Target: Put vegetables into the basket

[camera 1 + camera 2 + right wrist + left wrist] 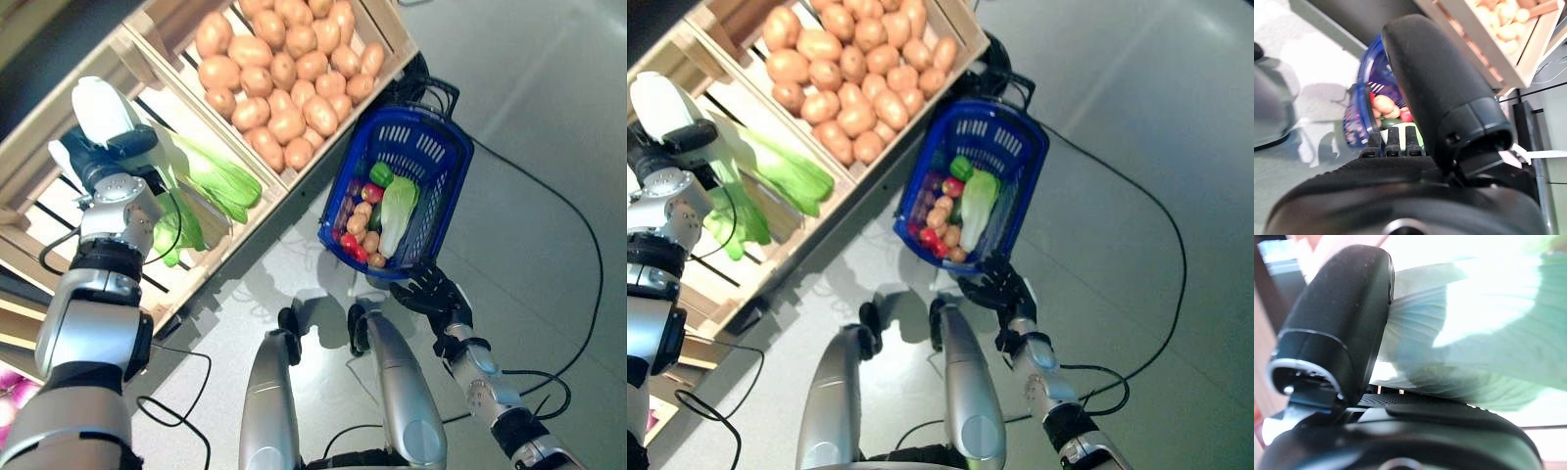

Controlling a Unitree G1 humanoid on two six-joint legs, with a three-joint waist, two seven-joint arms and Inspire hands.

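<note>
- My left hand (103, 166) is down in the crate (59, 211) among the leafy greens (211, 181). In my left wrist view the thumb (1337, 328) lies against a pale ribbed leaf (1459, 347), but I cannot tell whether my fingers are closed round it or only resting there.
- My right hand (436, 294) is open by the near rim of the blue basket (431, 147), which stands on the floor (549, 108) just beside the stall.
- To do this step well, I judge I should get my fingers round the thick stalk end of one green, not the loose leaf tips, so it lifts whole and does not tear.
- I should raise it straight clear of the crate's front board before swinging across, since the wooden edge sits between the greens and the basket.
- The basket already holds a cabbage (399, 215), a green pepper (381, 174), and small red and tan pieces, so the green is best laid along the basket's length on top.
- The potatoes (284, 73) fill the next crate and need no touching now.
- My right hand need not hold the basket steady or tilted toward me.
</note>
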